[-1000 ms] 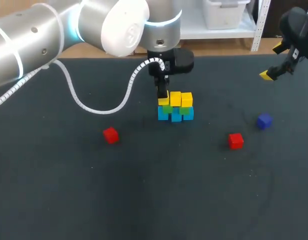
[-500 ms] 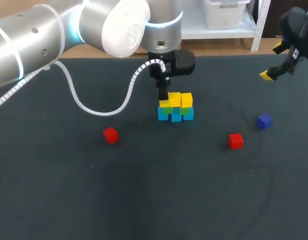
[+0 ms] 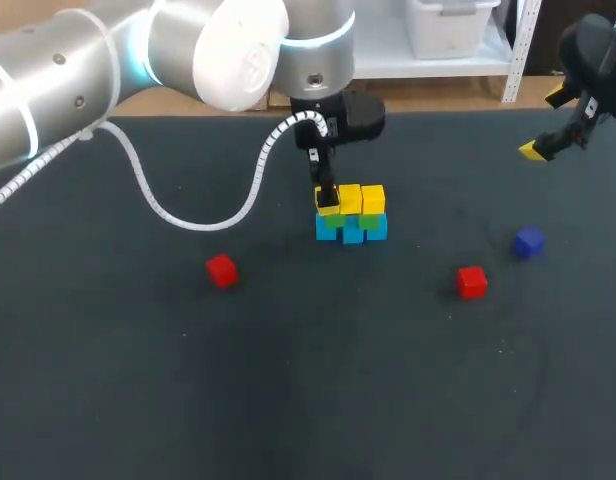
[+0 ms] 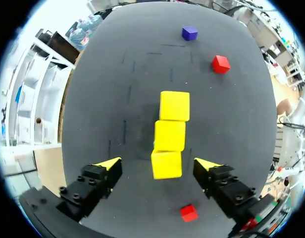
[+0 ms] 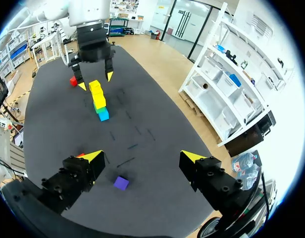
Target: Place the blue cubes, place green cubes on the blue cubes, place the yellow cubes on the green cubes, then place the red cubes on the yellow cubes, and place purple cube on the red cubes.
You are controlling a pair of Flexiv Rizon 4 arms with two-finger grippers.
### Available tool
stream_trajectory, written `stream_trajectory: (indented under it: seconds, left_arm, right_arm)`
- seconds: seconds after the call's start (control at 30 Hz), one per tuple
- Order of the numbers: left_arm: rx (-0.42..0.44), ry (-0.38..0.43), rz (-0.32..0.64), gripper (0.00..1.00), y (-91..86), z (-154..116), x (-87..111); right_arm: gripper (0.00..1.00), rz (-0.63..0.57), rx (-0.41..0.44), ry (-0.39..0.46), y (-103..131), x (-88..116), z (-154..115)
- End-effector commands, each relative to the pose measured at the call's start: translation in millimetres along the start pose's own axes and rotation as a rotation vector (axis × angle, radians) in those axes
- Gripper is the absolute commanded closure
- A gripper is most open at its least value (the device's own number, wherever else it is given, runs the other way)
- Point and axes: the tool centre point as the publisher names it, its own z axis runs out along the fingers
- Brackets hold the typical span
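A: Start at the left of the table (image 3: 108, 380). What is there?

B: My left arm (image 3: 78, 70) comes in from that side, with a white coiled cable (image 3: 178, 215) looping off it. In front of it on the dark surface sits the left red cube (image 3: 221, 270), alone and well apart from everything else.

A: And in the middle?

B: The stack. There are 3 blue cubes (image 3: 351, 234) in a row on the table, green cubes (image 3: 372, 217) resting on them, and 3 yellow cubes (image 3: 373, 198) on top. That makes 3 layers, each touching the next.

A: What is the tool over it doing?

B: The left gripper (image 4: 157, 162) hangs at the stack's left end. In its wrist view the 2 fingers straddle the nearest yellow cube with a gap on each side. They are spread and hold nothing.

A: Further right?

B: The right red cube (image 3: 472, 282) lies on the table, well apart from the stack. The purple cube (image 3: 528, 242) sits near it, a little further right and further back. Neither rests on anything but the table.

A: And the other tool?

B: The right gripper (image 5: 142, 156) is up at the far right, above the table. Its 2 fingers stand wide apart with nothing between them. In its wrist view the purple cube lies on the table under it, and the stack stands well ahead with the left gripper over it.
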Motion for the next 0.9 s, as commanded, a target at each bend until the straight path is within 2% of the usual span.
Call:
stream_trajectory:
  seconds: [0.03, 0.27, 0.4, 0.53, 0.6, 0.7, 0.9]
  left_arm:
    - [-0.042, 0.025, -0.090, 0.00, -6.6, -9.6, 18.9]
    - [-0.055, 0.044, -0.298, 0.00, -20.6, -14.3, 50.2]
    - [-0.072, 0.021, -0.362, 0.00, -32.3, -15.5, 64.2]
    - [-0.075, 0.005, -0.374, 0.00, -40.9, -14.4, 76.6]
    - [-0.086, 0.006, -0.346, 0.00, -46.7, -11.2, 83.2]
    - [-0.090, 0.033, -0.358, 0.00, -52.0, -4.1, 95.7]
    - [-0.085, 0.017, -0.406, 0.00, -60.9, -3.5, 117.9]
  right_arm:
    - [0.00, 0.001, 0.002, 0.000, 0.6, 0.0, 0.6]
    - [0.00, 0.001, 0.002, 0.000, 0.6, 0.0, 0.6]
    - [0.00, 0.001, 0.002, 0.000, 0.6, 0.0, 0.6]
    - [0.00, 0.001, 0.002, 0.000, 0.6, 0.0, 0.6]
    - [0.00, 0.001, 0.002, 0.000, 0.6, 0.0, 0.6]
    - [0.00, 0.001, 0.002, 0.000, 0.6, 0.0, 0.6]
    - [0.00, 0.001, 0.002, 0.000, 0.6, 0.0, 0.6]
